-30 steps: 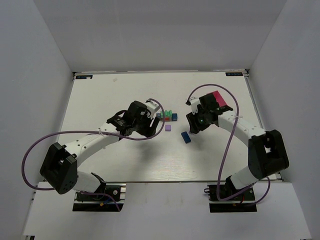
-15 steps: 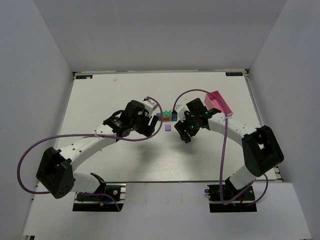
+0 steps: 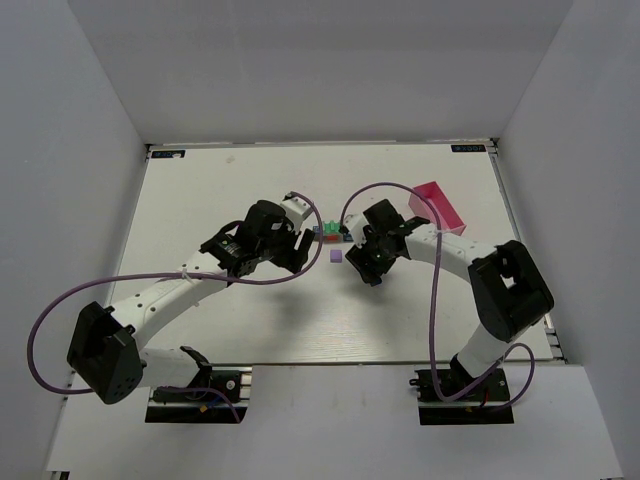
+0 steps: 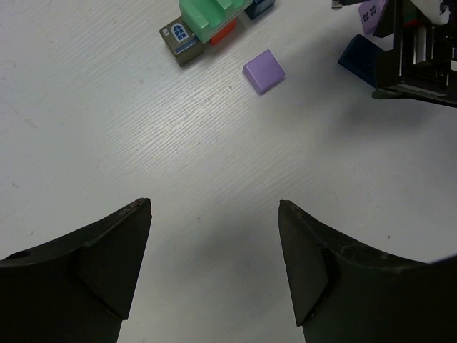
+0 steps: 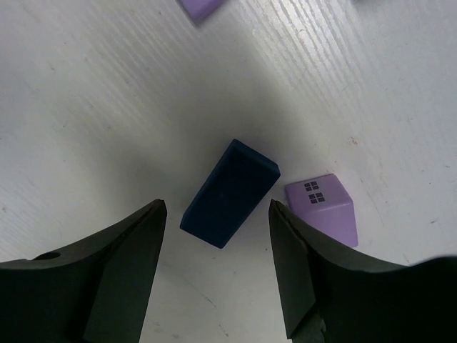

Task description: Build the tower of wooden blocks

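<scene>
Right gripper (image 5: 218,206) is now hanging over the dk blue block (image 5: 230,193), having swung in over the last sec from beside the pink box (image 3: 437,206), which is sitting well right of the block cluster (image 3: 330,233). Its jaws are standing apart, straddling the block w/o touching it, and nothing is being held. The block is lying flat just near-right of the cluster, w/ a purple windowed cube (image 5: 321,207) just beside it. By the look of it, the arm is lining up a pick of the next tower piece, w/ the grip not yet made.

Left gripper (image 4: 214,204) is hardly shifting. It is hovering near-left of the cluster, fingers spread & empty. A plain purple cube (image 4: 263,70) is sitting alone just on the near side of the cluster. Within the cluster, a green block (image 4: 207,14) seems to be resting on a red block (image 4: 223,32), w/ a brown windowed block (image 4: 180,39) touching alongside. So the tower is looking barely begun.

Table (image 3: 220,200) is showing white & matte, w/ faint wood grain. Plain white walls (image 3: 300,70) are closing it in to the left, back & right of the cluster.
</scene>
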`<state>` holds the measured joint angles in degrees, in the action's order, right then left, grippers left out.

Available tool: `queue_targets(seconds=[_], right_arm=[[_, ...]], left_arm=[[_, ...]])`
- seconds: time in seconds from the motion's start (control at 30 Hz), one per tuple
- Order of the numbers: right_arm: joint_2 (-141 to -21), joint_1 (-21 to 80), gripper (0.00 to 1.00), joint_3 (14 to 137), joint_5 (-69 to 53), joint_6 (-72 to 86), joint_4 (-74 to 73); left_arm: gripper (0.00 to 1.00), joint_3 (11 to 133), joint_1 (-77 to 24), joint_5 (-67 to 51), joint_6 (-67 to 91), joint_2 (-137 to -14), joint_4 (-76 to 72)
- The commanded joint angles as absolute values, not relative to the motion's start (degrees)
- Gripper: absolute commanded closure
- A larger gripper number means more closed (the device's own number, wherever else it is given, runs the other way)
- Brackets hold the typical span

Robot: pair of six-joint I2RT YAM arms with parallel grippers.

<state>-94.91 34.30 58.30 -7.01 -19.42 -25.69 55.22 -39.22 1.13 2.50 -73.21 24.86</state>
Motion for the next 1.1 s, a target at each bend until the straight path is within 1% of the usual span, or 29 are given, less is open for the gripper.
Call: queue_targets(seconds=[0.0, 0.23, 0.3, 0.57, 0.63, 0.73, 0.77, 0.87, 0.93, 1.07], right_arm=[[-96.1, 34.5, 0.35, 61.2, -4.8, -18.2, -25.2], [-98.3, 34.9, 0.36, 62.0, -3.9, -18.0, -24.9], [-98.9, 34.9, 0.38, 62.5, -3.6, -17.8, -25.2], [-100.2, 34.9, 0.51, 62.4, -3.2, -17.8, -25.4], [-100.3, 34.9, 0.53, 62.3, -3.3, -17.8, -25.7], [-100.7, 34.9, 0.64, 62.8, -3.6, -18.5, -26.8], [-100.4, 35.0, 0.78, 63.0, -3.9, -18.9, -27.1], [-98.7, 35.0, 0.96, 64.6, -6.2, -21.3, -28.4], [-97.3, 34.9, 1.0, 65.6, -7.5, -23.3, -29.8], [-95.1, 35.0, 1.0, 70.4, -9.0, -28.6, -31.9]], left_arm=[[0.18, 55.2, -39.5, 1.8, 1.9, -70.7, 24.7], [0.18, 55.2, -39.5, 2.4, 1.9, -70.7, 24.7], [0.18, 55.2, -39.5, 2.4, 1.9, -70.7, 24.7], [0.18, 55.2, -39.5, 2.4, 1.9, -70.1, 24.7], [0.18, 55.2, -39.5, 2.4, 1.9, -69.6, 24.7], [0.18, 55.2, -39.5, 2.4, 1.9, -69.6, 24.7], [0.18, 55.2, -39.5, 2.4, 1.9, -69.6, 24.7], [0.18, 55.2, -39.5, 2.4, 1.9, -69.0, 24.7], [0.18, 55.2, -39.5, 2.4, 1.9, -69.0, 24.7], [0.18, 55.2, -39.5, 2.4, 1.9, -68.5, 24.7]])
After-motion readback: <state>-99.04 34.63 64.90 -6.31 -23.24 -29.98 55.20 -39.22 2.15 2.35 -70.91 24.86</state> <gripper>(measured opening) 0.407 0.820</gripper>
